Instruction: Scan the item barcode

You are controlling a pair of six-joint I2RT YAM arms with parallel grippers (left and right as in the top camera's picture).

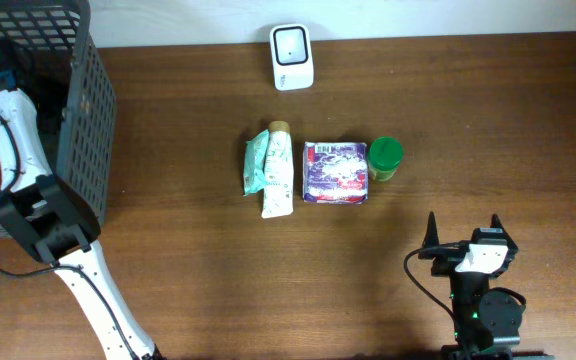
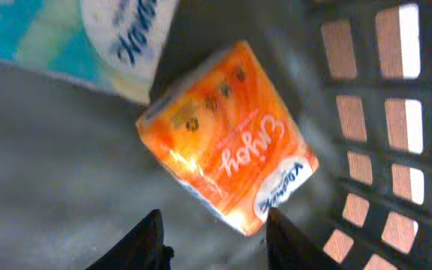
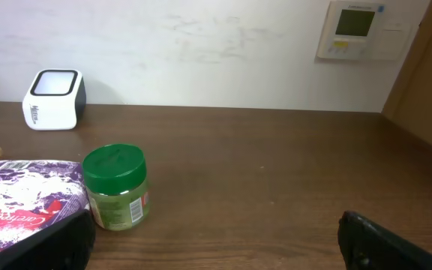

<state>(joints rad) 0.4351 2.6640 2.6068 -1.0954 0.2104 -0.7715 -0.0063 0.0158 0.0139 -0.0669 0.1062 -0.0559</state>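
Left gripper (image 2: 213, 225) half-spread, straddling 1 corner of the orange tissue pack (image 2: 227, 146), unclamped; pack lies diamond-wise, long axis unclear. Right gripper (image 1: 463, 220) wide, empty.

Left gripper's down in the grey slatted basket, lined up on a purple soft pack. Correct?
Wrong on colour. The left gripper is in the grey slatted basket, but the soft plastic-wrapped pack it is lined up on is orange, not purple. The left wrist view shows it.

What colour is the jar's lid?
Green. The lid shows best in the right wrist view.
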